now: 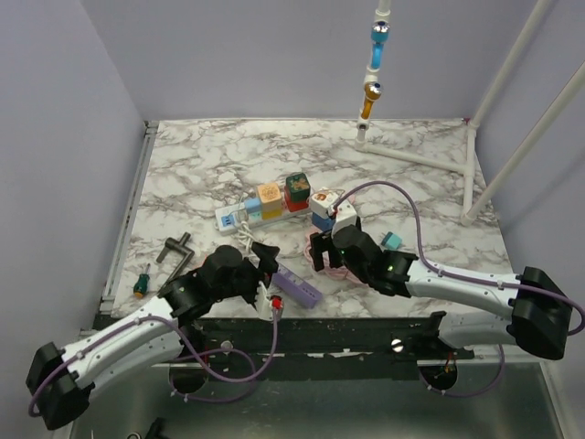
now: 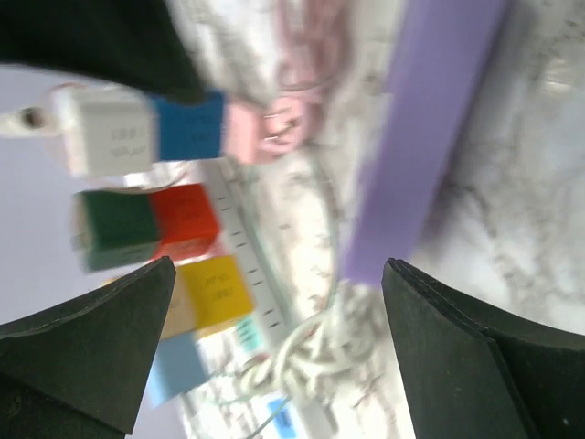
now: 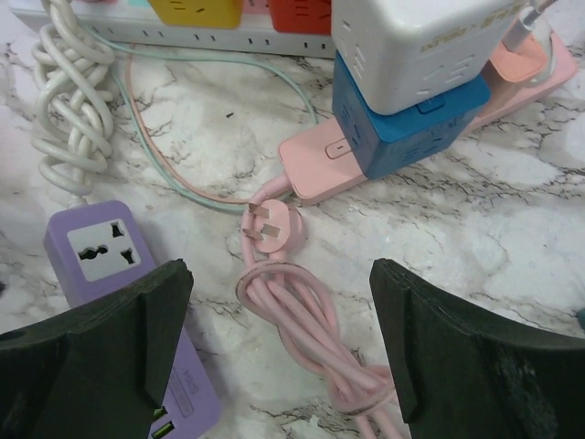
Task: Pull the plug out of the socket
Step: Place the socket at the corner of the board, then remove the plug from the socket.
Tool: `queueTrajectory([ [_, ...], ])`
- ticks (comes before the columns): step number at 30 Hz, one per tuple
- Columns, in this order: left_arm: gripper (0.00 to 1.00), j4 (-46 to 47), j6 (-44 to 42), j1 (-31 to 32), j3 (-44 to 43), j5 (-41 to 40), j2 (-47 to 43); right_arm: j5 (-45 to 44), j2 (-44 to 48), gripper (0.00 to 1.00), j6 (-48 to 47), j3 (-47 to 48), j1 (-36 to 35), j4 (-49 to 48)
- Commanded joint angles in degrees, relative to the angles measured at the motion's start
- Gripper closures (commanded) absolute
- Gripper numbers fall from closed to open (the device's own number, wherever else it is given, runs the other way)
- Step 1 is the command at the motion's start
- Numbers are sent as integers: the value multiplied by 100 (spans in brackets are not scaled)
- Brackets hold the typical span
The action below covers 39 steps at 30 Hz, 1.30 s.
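Jaws on both arms are released and hold nothing. From the top camera, the right jaws hang just below the pink strip (image 1: 345, 218) at the middle of the table (image 1: 430, 174), where a white cube (image 1: 321, 201) sits stacked on a blue cube (image 1: 322, 221). The left jaws lie near the purple strip (image 1: 298, 288), lower left of centre.

The left wrist view is blurred. Its two dark fingers (image 2: 91, 347) stand wide apart at the bottom corners, with the purple strip (image 2: 439, 137) running up between them and the stacked cubes at upper left.

The right wrist view is sharp. Its fingers (image 3: 91, 357) are spread over a coiled pink cord (image 3: 292, 311), whose loose plug (image 3: 270, 229) lies bare. At upper right the white cube (image 3: 420, 46) is seated in the blue cube (image 3: 402, 128), itself in the pink strip (image 3: 320, 165).

I take the white cube for the plug to pull. It looks rigid, light and smooth-sided, held only by pin friction. Best to pinch its opposite flat faces and draw straight out. The light strip may well lift with it unless it is pinned.
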State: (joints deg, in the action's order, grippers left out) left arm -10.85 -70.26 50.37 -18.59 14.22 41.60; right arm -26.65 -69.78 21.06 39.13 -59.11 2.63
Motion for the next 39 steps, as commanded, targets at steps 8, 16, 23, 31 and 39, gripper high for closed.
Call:
queueTrajectory([
  [8,1,-1659,2073,-2120,-1899,611,-1055,1265,-785,12,-299,203,30,-1500],
  [16,1,-2396,3569,-4059,-3853,938,1789,2100,-1966,13,-357,650,-64,-2019],
  [23,2,-2178,3214,-4390,-4031,1464,2409,1718,-2017,20,-497,289,-563,-1783],
  [31,2,-2193,2971,-4415,-4030,1130,2901,664,-1707,16,-789,370,-741,-1087],
  [39,2,-2150,3438,-5301,-4190,1640,3466,84,-2524,8,-1246,1906,-279,-1306],
])
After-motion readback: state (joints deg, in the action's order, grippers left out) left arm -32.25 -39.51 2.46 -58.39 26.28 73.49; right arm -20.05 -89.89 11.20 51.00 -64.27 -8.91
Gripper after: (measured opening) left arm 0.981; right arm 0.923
